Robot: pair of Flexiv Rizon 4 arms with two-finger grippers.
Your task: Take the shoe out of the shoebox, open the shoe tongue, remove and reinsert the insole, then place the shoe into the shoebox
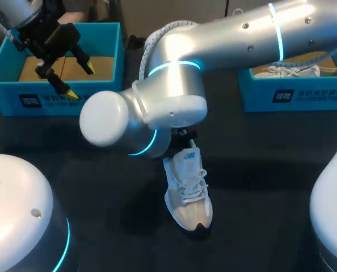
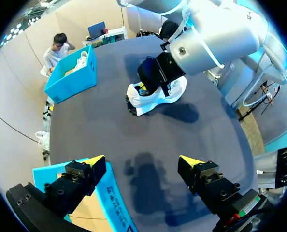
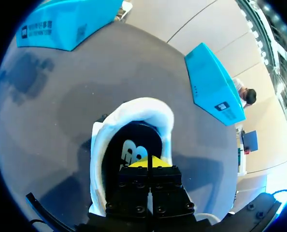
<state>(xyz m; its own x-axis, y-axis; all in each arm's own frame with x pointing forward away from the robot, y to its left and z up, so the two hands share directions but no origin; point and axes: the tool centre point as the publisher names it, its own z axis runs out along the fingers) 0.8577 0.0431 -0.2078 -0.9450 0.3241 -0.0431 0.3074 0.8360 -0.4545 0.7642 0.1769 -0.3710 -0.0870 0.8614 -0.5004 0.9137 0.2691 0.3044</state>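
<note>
Fingers of the left gripper (image 1: 81, 81) stand apart above the shoebox (image 1: 109, 56) at upper left, while mid-frame the shoe (image 1: 188, 192), probably light and soft-walled, lies on the table (image 1: 100, 175) with the right gripper (image 3: 148, 163), tips together, inside its collar, the firmer heel looking the safest hold.

right arm (image 1: 174, 96) sprawls across the middle, elbow hanging over the heel of the shoe (image 1: 188, 192), so no way in from above there. the shoe's mouth is plugged by the right gripper (image 3: 148, 163), jaws together. open surface (image 1: 100, 187) runs left of the shoe and past its toe. left shoebox (image 1: 43, 102) and right shoebox (image 1: 304, 96) wall off the far corners.
</note>
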